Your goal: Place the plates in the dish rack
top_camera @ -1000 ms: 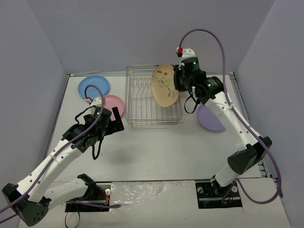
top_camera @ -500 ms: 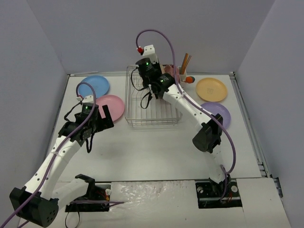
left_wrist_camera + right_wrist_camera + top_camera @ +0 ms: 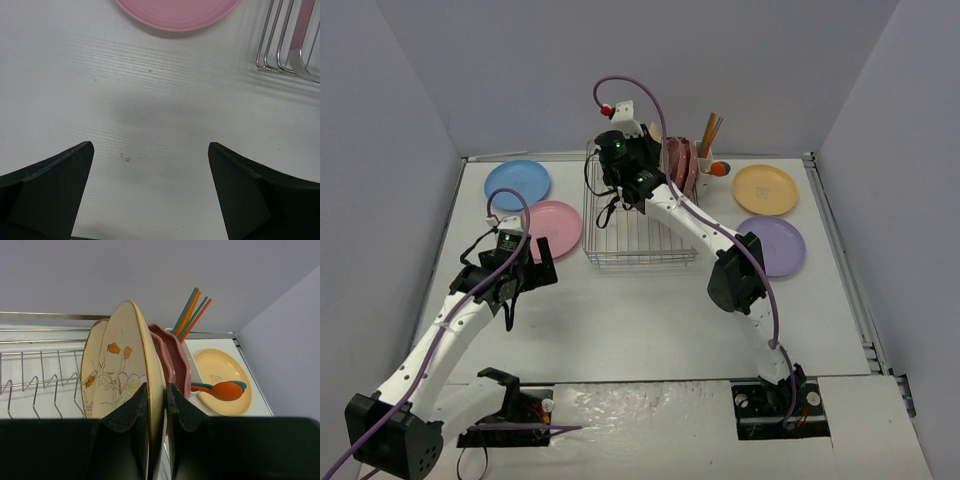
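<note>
My right gripper [image 3: 156,390] is pinched almost closed on the rim of a beige leaf-print plate [image 3: 125,355], with one finger on each face and the plate standing on edge between them. The fingers hide its lower edge, so I cannot tell whether it sits in a slot of the dish rack [image 3: 620,240].

Just to the gripper's left, nearly touching the held plate, a second beige plate [image 3: 92,357] also stands on edge. Empty wire dividers run on past it. Just to the gripper's right stand the dark-pink scalloped plates [image 3: 177,360], upright and close together. Beyond them on that side is the white utensil cup [image 3: 706,160], with coloured sticks [image 3: 192,310] fanning up out of it. Farther right, an orange-yellow plate [image 3: 222,365] lies flat on the table [image 3: 150,100]. An orange spoon [image 3: 225,390] shows in front of it. A lavender plate [image 3: 775,245] lies flat well off to the right, outside the rack and back toward the arm's base.

My left gripper [image 3: 150,195] hangs over bare table with its fingers spread as wide as they go, holding nothing. Straight ahead of it, apart from the fingertips, a pink plate [image 3: 175,12] lies flat. The rack's near corner is ahead and to its right. A blue plate [image 3: 518,182] lies flat beyond the pink one, farther from this gripper.
</note>
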`<state>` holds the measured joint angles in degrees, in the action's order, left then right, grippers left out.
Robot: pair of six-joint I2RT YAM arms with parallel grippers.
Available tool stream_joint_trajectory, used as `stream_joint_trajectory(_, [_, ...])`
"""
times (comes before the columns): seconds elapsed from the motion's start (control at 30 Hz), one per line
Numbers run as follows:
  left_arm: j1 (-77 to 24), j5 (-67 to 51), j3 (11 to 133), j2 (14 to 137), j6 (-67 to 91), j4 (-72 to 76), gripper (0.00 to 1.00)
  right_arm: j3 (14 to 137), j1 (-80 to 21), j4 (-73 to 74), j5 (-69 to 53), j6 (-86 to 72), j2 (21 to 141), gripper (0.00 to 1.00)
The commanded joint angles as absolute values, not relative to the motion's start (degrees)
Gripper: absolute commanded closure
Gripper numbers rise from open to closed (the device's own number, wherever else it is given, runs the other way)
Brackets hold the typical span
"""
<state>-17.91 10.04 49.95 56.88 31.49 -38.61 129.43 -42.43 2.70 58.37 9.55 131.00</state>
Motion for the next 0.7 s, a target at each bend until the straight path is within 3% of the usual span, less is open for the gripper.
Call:
stream_joint_trajectory(0.0, [-17.49, 11.29, 51.66, 56.59, 30.17, -35.62, 0.03, 131.69, -41.5, -9.67, 64.14, 10.96, 129.5, 1.0])
stream_joint_trajectory(0.3, [-17.45, 10.94, 51.54, 55.94, 29.8, -35.64, 0.03, 127.19, -38.0, -10.22, 54.75, 5.72, 131.27, 1.0])
stream_joint_trajectory(0.67, [-17.48, 10.08, 51.43, 55.63, 29.52, -35.43, 0.03, 121.6, -35.6, -18.93, 43.01, 10.68, 133.03, 1.0])
